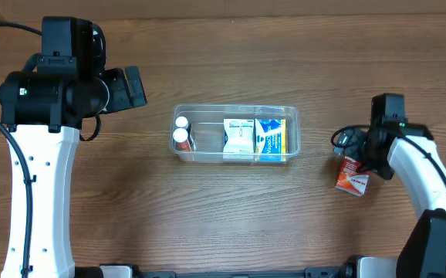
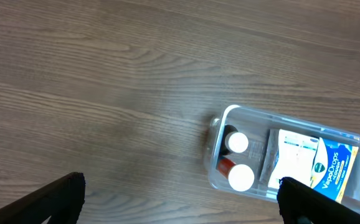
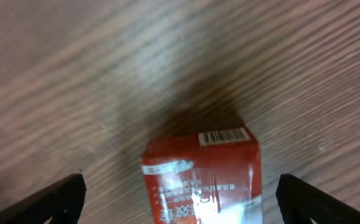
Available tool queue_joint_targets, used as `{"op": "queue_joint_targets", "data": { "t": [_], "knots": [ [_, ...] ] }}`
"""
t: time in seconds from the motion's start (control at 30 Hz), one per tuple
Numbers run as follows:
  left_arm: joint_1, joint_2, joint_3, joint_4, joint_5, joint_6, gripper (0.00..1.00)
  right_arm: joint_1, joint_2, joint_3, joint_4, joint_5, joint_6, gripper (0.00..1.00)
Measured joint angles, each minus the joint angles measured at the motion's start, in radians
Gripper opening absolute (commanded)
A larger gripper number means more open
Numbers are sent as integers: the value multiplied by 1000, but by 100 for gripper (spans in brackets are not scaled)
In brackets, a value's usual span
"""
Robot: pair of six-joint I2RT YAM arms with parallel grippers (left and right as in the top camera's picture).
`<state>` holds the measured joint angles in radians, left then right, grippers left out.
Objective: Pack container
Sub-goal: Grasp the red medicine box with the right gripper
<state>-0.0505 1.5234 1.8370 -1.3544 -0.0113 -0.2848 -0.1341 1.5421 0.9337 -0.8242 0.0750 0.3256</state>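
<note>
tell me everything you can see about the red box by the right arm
The red box is a small carton, cardboard by its look, red with white print and a barcode on one face. It lies on the wooden table, right of the container and outside it, slightly askew. The right gripper hangs over it, open; its fingers stand wide on either side, not touching it. The print is too blurred to read.
</note>
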Motion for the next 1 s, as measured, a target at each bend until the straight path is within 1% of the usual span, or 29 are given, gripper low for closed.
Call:
{"op": "queue_joint_targets", "data": {
  "t": [0.2,0.4,0.6,0.93,0.97,1.0],
  "knots": [
    [0,0,0,0,0,0,100,-3,4,-119,149,-1,-13,100],
    [0,0,0,0,0,0,100,-3,12,-174,215,-1,-16,100],
    [0,0,0,0,0,0,100,-3,12,-188,219,-1,-36,100],
    [0,0,0,-4,0,0,100,-3,13,-188,175,1,-43,100],
    [0,0,0,-4,0,0,100,-3,13,-188,173,1,-42,99],
    [0,0,0,-4,0,0,100,-3,13,-188,172,2,-42,96]
  ]
}}
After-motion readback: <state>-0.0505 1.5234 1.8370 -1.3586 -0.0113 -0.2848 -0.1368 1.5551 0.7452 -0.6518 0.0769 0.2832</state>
